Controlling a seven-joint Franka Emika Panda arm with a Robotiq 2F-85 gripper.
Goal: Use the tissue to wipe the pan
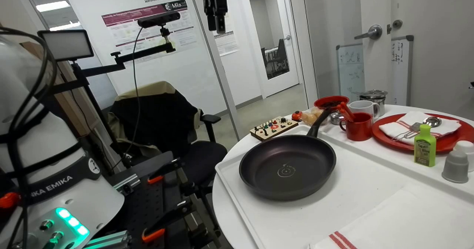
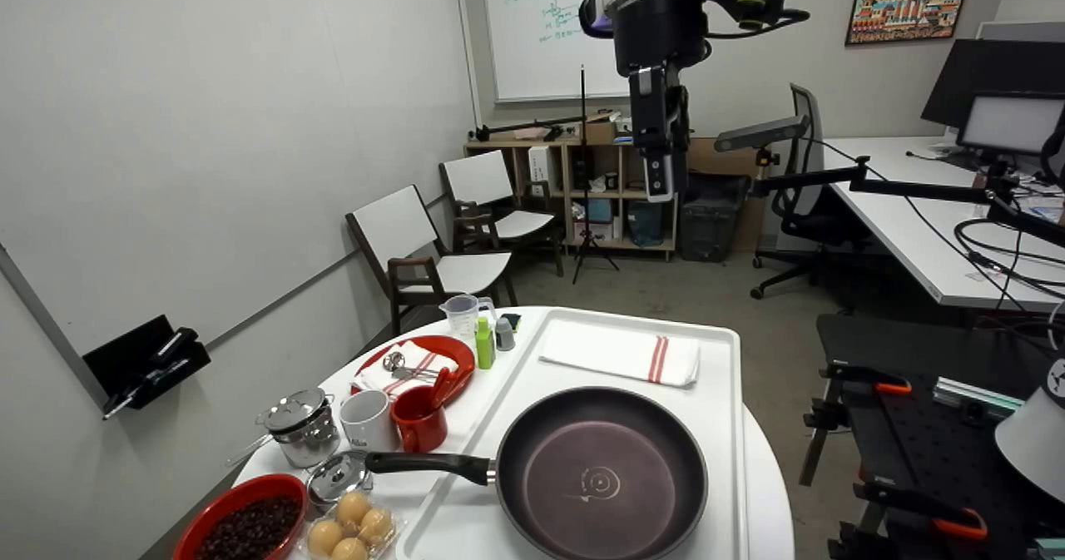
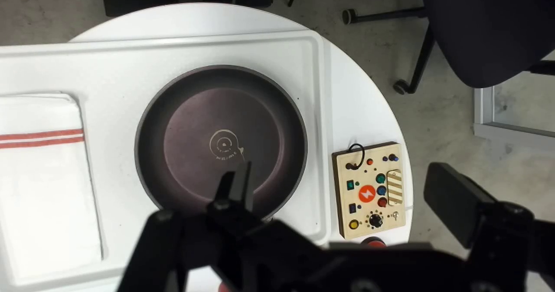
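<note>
Pincer (image 3: 340, 181) hangs high over the table (image 3: 351, 88), its fingers (image 3: 453, 203) spread wide apart.

The pan (image 3: 221, 140) sits upright on the white tray (image 3: 113, 153), well below the pincer. In the wrist view it lies mostly left of the gap between the fingers, and one finger crosses the lower part of its outline. Overlap is line of sight only: pincer and pan are well apart in both exterior views. The handle (image 2: 428, 464) runs out past the tray's edge, to the lower left of the pincer in an exterior view; whether it touches that edge I cannot tell.

Striped cloth (image 3: 43, 188): folded flat on the tray, farther left of the pincer than the pan in the wrist view. Switch board (image 3: 370, 190): on the table just beside the tray, seen between the spread fingers.

Also on the table, all below and left of the pincer in an exterior view: red mug (image 2: 422, 431) with red handles jutting from it, white mug (image 2: 366, 423) just beside it, red plate (image 2: 462, 359), green bottle (image 2: 484, 345) upright, steel pot (image 2: 306, 442), eggs (image 2: 354, 507), and farthest left a red bowl (image 2: 193, 533).
</note>
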